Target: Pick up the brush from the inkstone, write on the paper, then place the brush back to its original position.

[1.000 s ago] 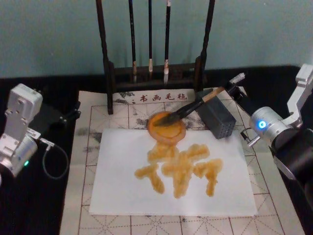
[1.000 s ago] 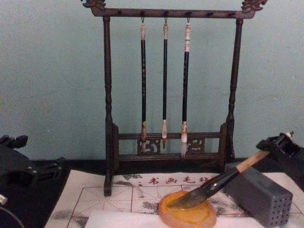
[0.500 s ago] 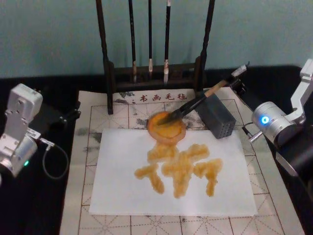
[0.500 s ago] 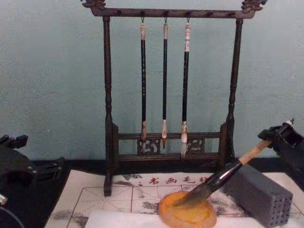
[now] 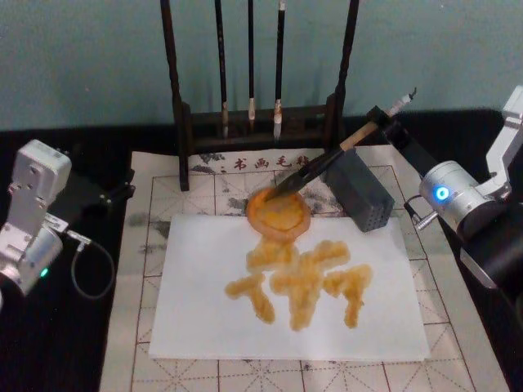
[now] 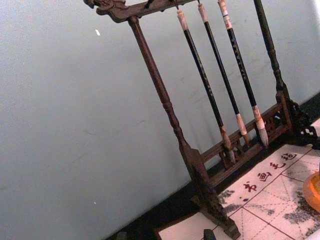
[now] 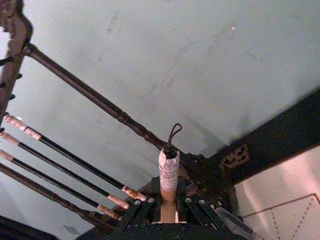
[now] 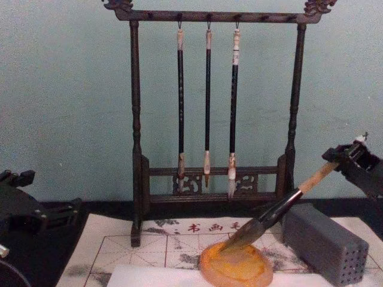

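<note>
Right hand (image 5: 378, 124) is up and to the right of the inkstone (image 5: 279, 214), clenched on the upper handle of the brush (image 5: 325, 165). The brush is tilted, with its bristles down at the inkstone's far rim; whether they touch it is hard to tell. The grip hides part of the handle, and the white end cap sticks out past it. The paper (image 5: 204, 314), just in front of the inkstone, carries orange strokes. The grey block (image 5: 360, 190) sits right of the inkstone. Left hand (image 5: 96, 194) is parked well left of the inkstone, its grip open and empty.
</note>
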Robot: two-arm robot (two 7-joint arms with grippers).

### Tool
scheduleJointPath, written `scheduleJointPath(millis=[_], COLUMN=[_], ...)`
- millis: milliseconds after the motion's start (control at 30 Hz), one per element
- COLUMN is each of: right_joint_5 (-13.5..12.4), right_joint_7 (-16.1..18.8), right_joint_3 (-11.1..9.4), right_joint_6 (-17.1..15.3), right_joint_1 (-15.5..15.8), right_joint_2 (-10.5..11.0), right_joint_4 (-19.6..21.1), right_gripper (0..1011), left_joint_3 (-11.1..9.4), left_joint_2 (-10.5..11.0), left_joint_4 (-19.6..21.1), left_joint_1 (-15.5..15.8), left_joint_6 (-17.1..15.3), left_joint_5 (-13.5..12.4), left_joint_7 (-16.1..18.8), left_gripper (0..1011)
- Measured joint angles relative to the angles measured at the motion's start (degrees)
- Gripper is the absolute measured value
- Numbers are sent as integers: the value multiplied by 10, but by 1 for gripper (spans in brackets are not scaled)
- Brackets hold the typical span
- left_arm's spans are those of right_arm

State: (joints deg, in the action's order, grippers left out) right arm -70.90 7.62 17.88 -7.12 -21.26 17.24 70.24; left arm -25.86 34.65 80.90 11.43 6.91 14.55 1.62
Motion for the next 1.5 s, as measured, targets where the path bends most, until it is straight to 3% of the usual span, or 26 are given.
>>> scheduleJointPath(millis=[533, 1500], right_joint_5=[39, 137], right_joint_7=[13, 41], right_joint_3=[20, 18], right_joint_6=[16, 66], right_joint_1=[-7, -12], right_joint_2=[12, -2], right_joint_4=[2, -6], right_gripper=[197, 197], left_joint_3=[0, 0], left_joint_2=[0, 0], left_joint_4=[0, 0], left_joint_1=[0, 0], left_joint_6=[0, 0], left_joint_5=[0, 0], left_joint_7=[0, 0], left_gripper=[1001, 1001])
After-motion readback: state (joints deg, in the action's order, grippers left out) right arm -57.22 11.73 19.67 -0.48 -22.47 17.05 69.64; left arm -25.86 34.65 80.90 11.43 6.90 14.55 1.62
